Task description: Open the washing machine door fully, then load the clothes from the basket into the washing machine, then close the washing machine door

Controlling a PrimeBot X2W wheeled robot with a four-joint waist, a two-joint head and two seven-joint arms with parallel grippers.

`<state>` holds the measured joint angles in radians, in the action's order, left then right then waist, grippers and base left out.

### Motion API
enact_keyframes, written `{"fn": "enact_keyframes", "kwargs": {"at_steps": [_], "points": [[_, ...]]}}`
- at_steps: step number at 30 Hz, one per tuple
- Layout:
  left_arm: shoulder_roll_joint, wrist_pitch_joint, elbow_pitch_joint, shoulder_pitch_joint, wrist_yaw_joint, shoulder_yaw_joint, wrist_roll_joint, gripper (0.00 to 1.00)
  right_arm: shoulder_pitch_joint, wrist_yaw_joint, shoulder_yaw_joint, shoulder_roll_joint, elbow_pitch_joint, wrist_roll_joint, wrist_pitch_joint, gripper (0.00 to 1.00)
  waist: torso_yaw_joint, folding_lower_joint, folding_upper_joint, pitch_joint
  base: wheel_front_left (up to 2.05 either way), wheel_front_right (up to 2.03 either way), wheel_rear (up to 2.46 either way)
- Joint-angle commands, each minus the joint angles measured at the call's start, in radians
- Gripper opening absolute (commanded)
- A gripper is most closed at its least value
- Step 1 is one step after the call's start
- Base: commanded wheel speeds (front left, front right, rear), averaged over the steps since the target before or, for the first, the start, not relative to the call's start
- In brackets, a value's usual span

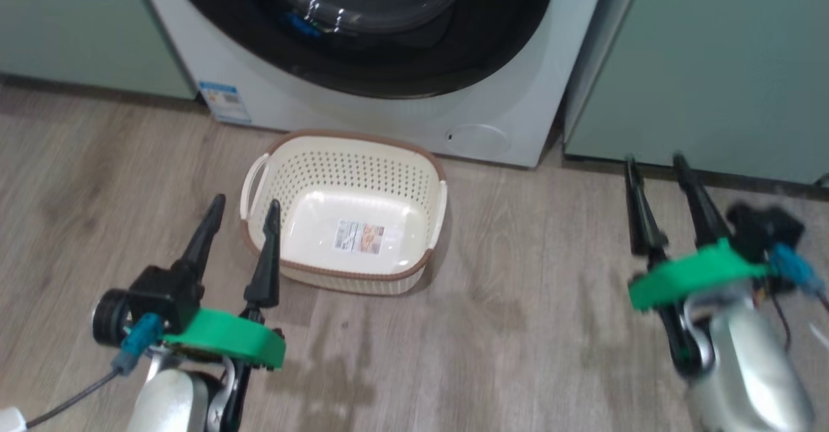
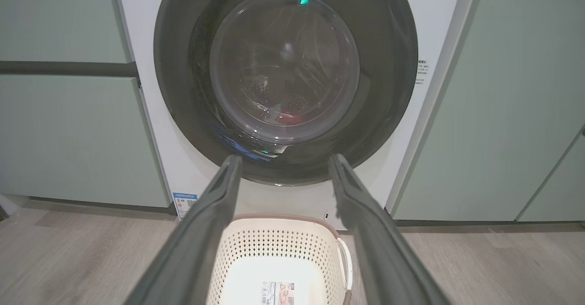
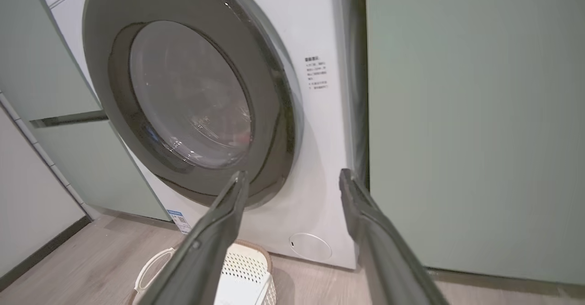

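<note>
Since the washing machine door (image 2: 284,67) sits flat against the front of the washing machine (image 1: 401,118), and a patch of red, the clothes (image 2: 292,116), shows low behind its glass, the work looks close to finished. In the right wrist view the door's right edge lies close along the white panel, though whether the latch has caught cannot be told from here. The basket (image 1: 343,160) stands on the wooden floor (image 1: 518,276) just in front of the machine, with nothing in it but the paper label on its bottom. The left gripper (image 1: 246,203) hovers near the basket's left side, its fingers spread apart and holding nothing. The right gripper (image 1: 654,159) hangs well apart to the right, near the green cabinet (image 1: 712,63), likewise parted and empty. To finish well, one gripper would best press on the wide black rim rather than the bulging glass, pushing straight in until the door seats and keeping clear of the basket.
</note>
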<state>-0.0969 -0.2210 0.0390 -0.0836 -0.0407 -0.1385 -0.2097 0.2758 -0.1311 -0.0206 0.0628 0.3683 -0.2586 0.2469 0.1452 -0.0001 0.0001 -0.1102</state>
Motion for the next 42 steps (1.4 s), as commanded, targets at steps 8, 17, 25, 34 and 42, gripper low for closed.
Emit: {"fn": "enact_keyframes", "kwargs": {"at_steps": [8, 17, 25, 34, 42], "points": [[-0.033, 0.022, -0.035, 0.025, 0.006, 0.015, 0.009, 1.0, -0.203, 0.0, -0.01, -0.012, -0.274, 0.009, -0.072, 1.0, -0.076, 0.0001, -0.0001, 0.054, 0.0, 0.0, 0.0], [-0.042, 0.026, -0.049, 0.081, 0.031, 0.019, 0.009, 1.0, -0.322, 0.0, -0.032, -0.013, -0.419, 0.048, -0.161, 1.0, -0.13, 0.0001, -0.0001, 0.083, 0.0, 0.0, 0.0], [-0.047, 0.031, -0.055, 0.094, 0.043, 0.014, 0.01, 1.0, -0.354, 0.0, -0.055, -0.013, -0.468, 0.056, -0.19, 1.0, -0.141, 0.0001, -0.0001, 0.086, 0.0, 0.0, 0.0], [-0.052, 0.03, -0.054, 0.089, 0.056, 0.014, 0.009, 1.0, -0.357, 0.0, -0.07, -0.013, -0.48, 0.064, -0.199, 1.0, -0.141, 0.0001, -0.0001, 0.083, 0.0, 0.0, 0.0], [-0.055, 0.028, -0.049, 0.086, 0.065, 0.013, 0.005, 1.0, -0.359, 0.0, -0.078, -0.013, -0.483, 0.062, -0.2, 1.0, -0.136, 0.0001, -0.0001, 0.081, 0.0, 0.0, 0.0]]}}
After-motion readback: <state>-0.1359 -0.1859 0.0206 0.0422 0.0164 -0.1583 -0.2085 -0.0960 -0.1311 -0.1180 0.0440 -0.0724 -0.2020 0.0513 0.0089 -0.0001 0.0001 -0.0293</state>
